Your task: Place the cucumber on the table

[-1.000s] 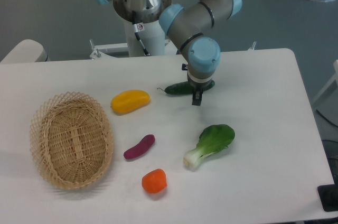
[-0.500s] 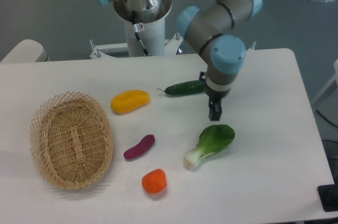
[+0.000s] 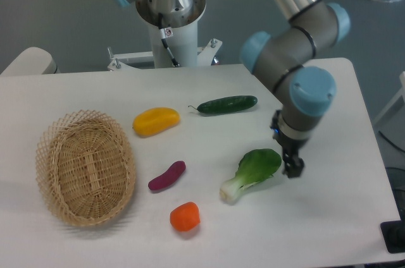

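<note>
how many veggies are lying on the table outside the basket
5: cucumber at the back, yellow pepper by the basket, purple eggplant piece centre, orange piece in front, bok choy beside the gripper.

text: none legible | small tag on robot base point(image 3: 166, 32): unreadable

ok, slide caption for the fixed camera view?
Cucumber lies on the table; end effector sits beside the bok choy.

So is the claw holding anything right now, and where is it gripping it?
Nothing is held. The claw hangs empty just right of the bok choy, while the cucumber lies free on the table.
</note>
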Controlling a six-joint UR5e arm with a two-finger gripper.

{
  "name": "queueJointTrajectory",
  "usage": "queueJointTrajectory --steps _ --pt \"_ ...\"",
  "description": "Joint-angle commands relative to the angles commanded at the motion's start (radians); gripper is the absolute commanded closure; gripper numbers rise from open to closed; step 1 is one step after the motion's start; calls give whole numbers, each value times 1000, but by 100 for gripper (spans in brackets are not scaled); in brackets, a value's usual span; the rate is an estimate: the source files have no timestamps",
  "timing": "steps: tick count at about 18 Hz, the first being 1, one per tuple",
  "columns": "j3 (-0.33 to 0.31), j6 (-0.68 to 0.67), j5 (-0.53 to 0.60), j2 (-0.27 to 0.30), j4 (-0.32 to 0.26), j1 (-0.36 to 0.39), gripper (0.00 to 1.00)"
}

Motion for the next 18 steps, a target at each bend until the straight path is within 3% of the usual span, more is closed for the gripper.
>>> queueJointTrajectory --steps 9,14,18 --pt "221 -203 -2 -154 -14 -3 0" --pt "278 -230 -11 -189 -37 -6 0" --pt "286 -244 -11 -198 -37 -15 0"
